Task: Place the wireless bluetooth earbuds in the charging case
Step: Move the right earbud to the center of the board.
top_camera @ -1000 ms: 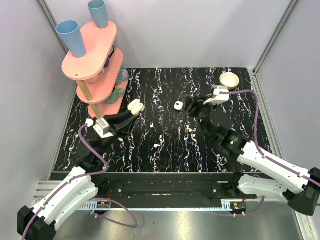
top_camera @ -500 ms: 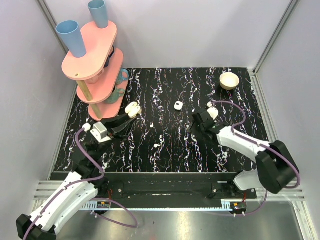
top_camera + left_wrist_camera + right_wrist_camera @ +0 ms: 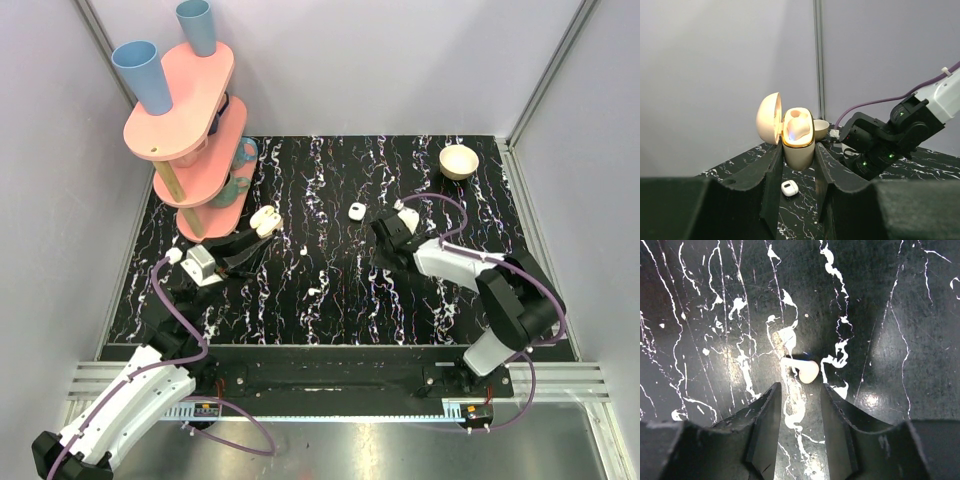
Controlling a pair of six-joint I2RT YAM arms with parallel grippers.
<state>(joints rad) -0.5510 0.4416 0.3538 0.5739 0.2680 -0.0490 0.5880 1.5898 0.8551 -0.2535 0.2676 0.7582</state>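
My left gripper is shut on the cream charging case and holds it upright above the table, with its lid swung open to the left. A cream shape with a blue glow sits in the case's top. My right gripper is open and points down at the table. One tiny white earbud lies just beyond its fingertips, centred on the gap and not touched. In the top view the right gripper hides that earbud. Another tiny white piece lies on the table between the arms.
A white rounded-square piece with a dark centre lies mid-table and shows under the case. A cream bowl stands back right. A pink three-tier stand with blue cups fills the back left. The table is black marble.
The right arm has folded back from its reach toward the bowl and lowered its gripper over the earbud. The left gripper with the case has shifted slightly left.
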